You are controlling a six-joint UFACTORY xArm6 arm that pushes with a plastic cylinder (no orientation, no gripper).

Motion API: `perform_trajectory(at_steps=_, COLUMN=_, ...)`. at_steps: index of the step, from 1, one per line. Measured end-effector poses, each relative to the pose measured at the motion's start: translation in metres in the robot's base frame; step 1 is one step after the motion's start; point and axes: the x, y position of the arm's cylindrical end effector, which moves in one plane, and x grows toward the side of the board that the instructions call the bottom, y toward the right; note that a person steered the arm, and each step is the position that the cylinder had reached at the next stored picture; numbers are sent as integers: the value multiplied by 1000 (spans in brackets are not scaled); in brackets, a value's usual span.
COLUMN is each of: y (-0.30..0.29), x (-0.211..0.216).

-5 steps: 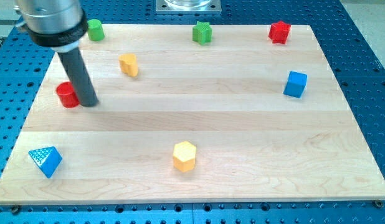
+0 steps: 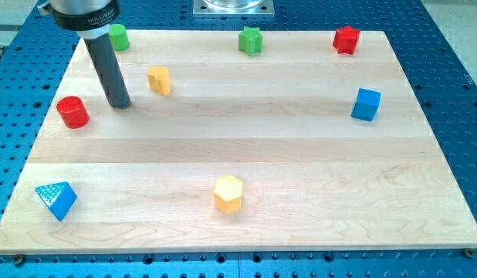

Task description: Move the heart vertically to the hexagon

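Sitting with my tip [image 2: 121, 105] just left of what looks like the yellow heart [image 2: 159, 79], not touching, bare rod so nothing held, yellow hexagon [image 2: 228, 193] way down the table [image 2: 300, 154], probably lining up a downward shove.

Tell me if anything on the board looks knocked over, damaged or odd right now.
Nothing stands out. All eight blocks sit flat and apart on the wooden board, none over an edge. My tip rests between the red cylinder and the yellow heart, touching neither.
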Motion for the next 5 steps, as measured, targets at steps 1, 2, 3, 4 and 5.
perform_trajectory(at_steps=1, y=0, x=-5)
perform_trajectory(at_steps=2, y=26, x=-46)
perform_trajectory(at_steps=3, y=87, x=-46)
perform_trajectory(at_steps=4, y=183, x=-33)
perform_trajectory(at_steps=5, y=245, x=-71)
